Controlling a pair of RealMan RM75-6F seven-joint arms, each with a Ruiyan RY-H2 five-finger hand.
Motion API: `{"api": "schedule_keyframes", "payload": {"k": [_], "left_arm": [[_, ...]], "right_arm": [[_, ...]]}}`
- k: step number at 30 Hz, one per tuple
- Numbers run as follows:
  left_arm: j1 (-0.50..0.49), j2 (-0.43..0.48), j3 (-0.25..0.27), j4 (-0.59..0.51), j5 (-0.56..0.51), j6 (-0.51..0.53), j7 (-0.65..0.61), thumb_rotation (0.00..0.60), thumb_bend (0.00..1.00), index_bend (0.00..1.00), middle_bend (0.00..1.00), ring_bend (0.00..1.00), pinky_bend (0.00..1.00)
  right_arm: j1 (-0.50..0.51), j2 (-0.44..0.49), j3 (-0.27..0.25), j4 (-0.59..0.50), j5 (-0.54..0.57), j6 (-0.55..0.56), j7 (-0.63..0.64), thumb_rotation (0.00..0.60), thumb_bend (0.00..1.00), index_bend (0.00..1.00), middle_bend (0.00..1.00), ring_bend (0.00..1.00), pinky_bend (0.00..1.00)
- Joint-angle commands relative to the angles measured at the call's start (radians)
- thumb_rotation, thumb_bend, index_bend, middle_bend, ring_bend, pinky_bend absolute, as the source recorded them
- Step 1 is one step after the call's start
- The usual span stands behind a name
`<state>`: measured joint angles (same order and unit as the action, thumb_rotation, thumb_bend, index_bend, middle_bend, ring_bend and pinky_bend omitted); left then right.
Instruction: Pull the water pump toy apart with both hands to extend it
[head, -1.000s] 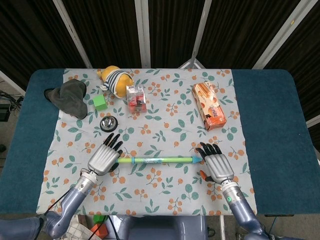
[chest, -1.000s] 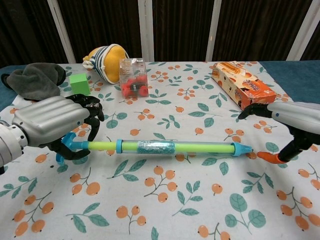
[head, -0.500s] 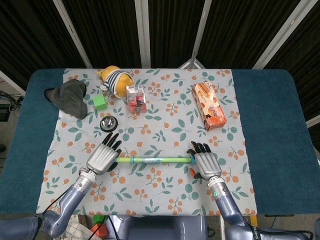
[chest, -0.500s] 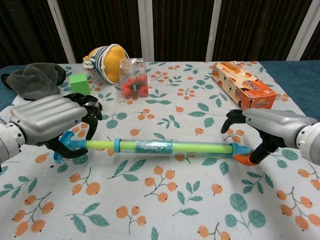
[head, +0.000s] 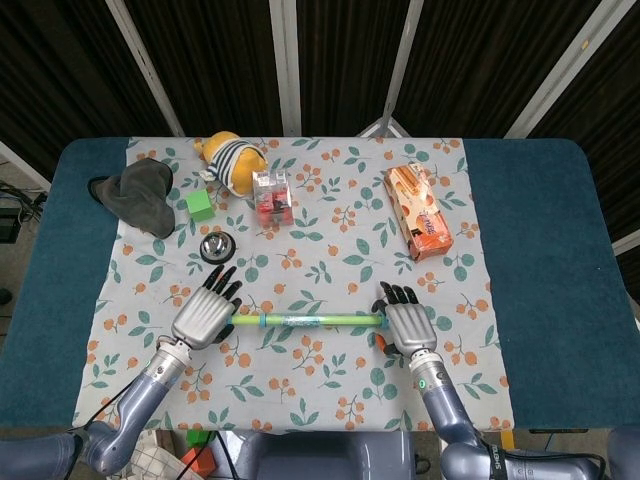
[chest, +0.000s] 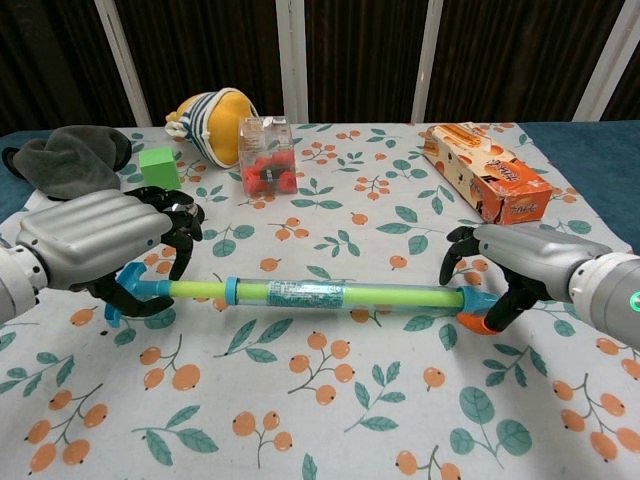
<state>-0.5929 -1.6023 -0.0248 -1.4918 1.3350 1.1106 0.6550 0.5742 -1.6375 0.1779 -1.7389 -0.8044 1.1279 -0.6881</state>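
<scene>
The water pump toy (chest: 330, 293) lies across the cloth at 6 o'clock. My left hand (chest: 95, 240) curls around its blue handle; my right hand (chest: 520, 262) arches over the nozzle end — whether it truly grips, I cannot tell. If it doesn't, pulling just drags the toy — or the tip slips free.

- I get even, bright overhead light in both views, and shadows stay soft and short.
- The backdrop stays dark.
- Focus is sharp; the chest view bulges slightly at its edges.
</scene>
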Motion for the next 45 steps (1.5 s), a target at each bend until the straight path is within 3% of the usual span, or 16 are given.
{"api": "schedule_keyframes", "payload": {"k": [1, 21, 31, 45], "left_arm": [[0.001, 0.002, -0.001, -0.002, -0.001, 0.0, 0.001, 0.6, 0.59, 0.67, 0.2, 0.0, 0.07], [0.002, 0.0, -0.005, -0.004, -0.001, -0.004, -0.002, 0.6, 0.59, 0.67, 0.19, 0.0, 0.07], [0.003, 0.002, -0.007, -0.004, -0.002, -0.004, -0.005, 0.6, 0.59, 0.67, 0.19, 0.0, 0.07], [0.006, 0.009, -0.006, -0.013, 0.005, 0.002, -0.006, 0.6, 0.59, 0.67, 0.19, 0.0, 0.07]], "right_arm": [[0.005, -0.003, -0.002, 0.009, 0.005, 0.001, 0.001, 0.6, 0.4, 0.34, 0.05, 0.0, 0.0], [0.024, -0.018, -0.012, 0.056, 0.022, 0.012, 0.017, 0.6, 0.4, 0.42, 0.09, 0.0, 0.0], [0.029, -0.027, -0.019, 0.068, 0.014, 0.028, 0.015, 0.6, 0.4, 0.61, 0.19, 0.0, 0.0], [0.025, -0.011, -0.024, 0.058, -0.001, 0.06, 0.014, 0.6, 0.4, 0.69, 0.23, 0.0, 0.0]]}}
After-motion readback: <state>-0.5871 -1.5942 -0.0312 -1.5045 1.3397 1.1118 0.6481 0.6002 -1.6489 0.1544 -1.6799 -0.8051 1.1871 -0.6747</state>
